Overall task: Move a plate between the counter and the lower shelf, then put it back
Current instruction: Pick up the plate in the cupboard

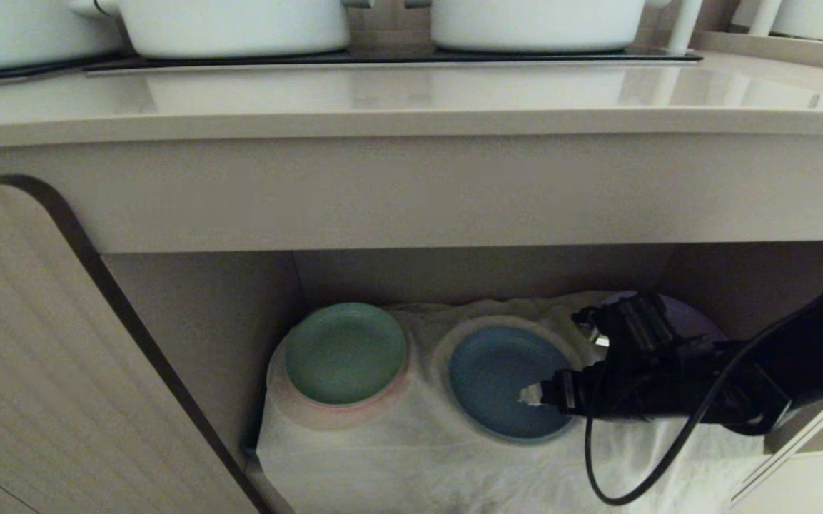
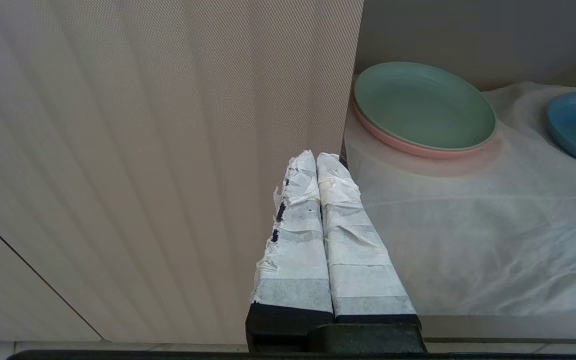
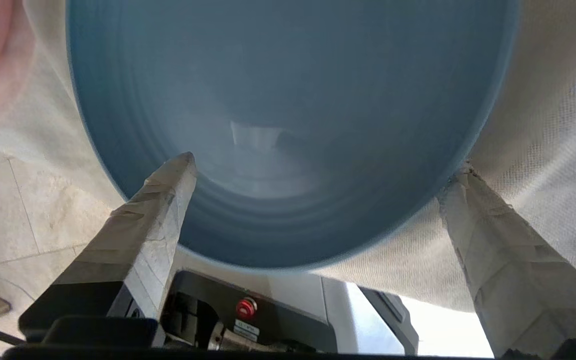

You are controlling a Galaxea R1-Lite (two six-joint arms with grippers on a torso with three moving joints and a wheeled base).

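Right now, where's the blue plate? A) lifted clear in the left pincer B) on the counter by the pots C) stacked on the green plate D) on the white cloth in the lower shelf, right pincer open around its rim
D: the blue plate lies on the white cloth in the lower shelf, and the right pincer stands open with one finger at either side of its rim.

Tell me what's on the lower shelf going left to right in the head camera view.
Green plate → blue plate → right gripper, open at the blue plate's right edge → purple plate, mostly hidden behind the arm. The green plate rests on a pink plate, the others on the white cloth.
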